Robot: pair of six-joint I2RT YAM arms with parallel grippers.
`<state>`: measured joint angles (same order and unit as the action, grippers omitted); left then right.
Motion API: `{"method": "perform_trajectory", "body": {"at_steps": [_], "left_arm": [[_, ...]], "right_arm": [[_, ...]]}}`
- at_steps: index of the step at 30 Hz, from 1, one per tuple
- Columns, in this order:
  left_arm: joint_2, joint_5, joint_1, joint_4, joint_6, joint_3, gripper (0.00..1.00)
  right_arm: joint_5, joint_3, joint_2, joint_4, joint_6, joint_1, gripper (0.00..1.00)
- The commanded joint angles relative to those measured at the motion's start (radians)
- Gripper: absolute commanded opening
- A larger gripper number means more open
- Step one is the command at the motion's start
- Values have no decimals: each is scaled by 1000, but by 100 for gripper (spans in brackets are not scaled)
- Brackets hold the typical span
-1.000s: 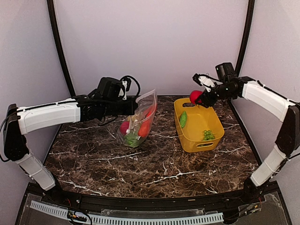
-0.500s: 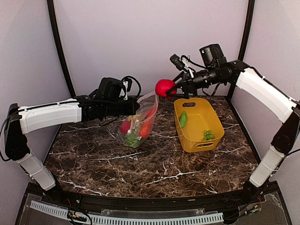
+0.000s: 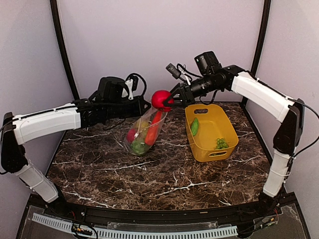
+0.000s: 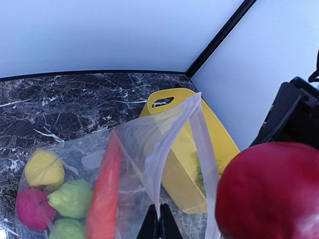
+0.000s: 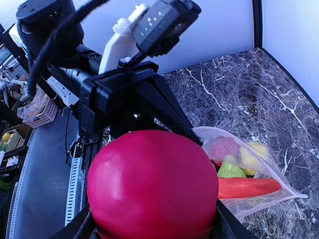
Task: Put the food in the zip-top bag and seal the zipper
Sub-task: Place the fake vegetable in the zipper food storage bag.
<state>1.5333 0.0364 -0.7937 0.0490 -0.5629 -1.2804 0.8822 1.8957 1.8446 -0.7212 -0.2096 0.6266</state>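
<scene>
Loading step in hand. Red round fruit (image 3: 159, 98) is gripped by right gripper (image 3: 168, 99), held just above the mouth of zip-top bag (image 3: 143, 133).

Bag lip is pinched by left gripper (image 3: 147, 105). The bag is seen clear, crinkled and part-filled, at 9 o'clock of yellow basket (image 3: 225, 150).

Next: release is called for squarely over the opening. 2 items are left in the basket, cucumber (image 3: 194, 126) and grapes (image 3: 220, 143).

Pale walls (image 3: 159, 45), dark marble tabletop (image 3: 164, 174)

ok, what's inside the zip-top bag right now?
In the zip-top bag: a red pepper, a yellow fruit, a magenta round one and two green fruits. Anything behind or beneath those is covered, so more pieces can't be ruled out.
</scene>
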Motion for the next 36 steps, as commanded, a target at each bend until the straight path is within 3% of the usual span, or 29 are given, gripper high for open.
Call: {"method": "perform_trajectory", "body": {"at_steps": [1,16,19,23,30,36], "left_arm": [[-59,-32,8,-46,-24,-26,1],[-77,-22,8,-108,-59,14,1],[-74,-19,8,-112,-60,18,1],[-70,-9,8,-108,-52,18,1],[-71,31,19,-79,-34,28,1],[-54,8,28,-96,-62,40,1]], "right_arm": [[-8,-1,11,17,22,11,49],[-218,42,112,-80,-20,90,53],[-220,66,115,-95,-27,114,60],[-190,117,115,-111,-7,116,76],[-191,164,59,-145,-11,97,89],[-232,171,29,-140,4,32,89]]}}
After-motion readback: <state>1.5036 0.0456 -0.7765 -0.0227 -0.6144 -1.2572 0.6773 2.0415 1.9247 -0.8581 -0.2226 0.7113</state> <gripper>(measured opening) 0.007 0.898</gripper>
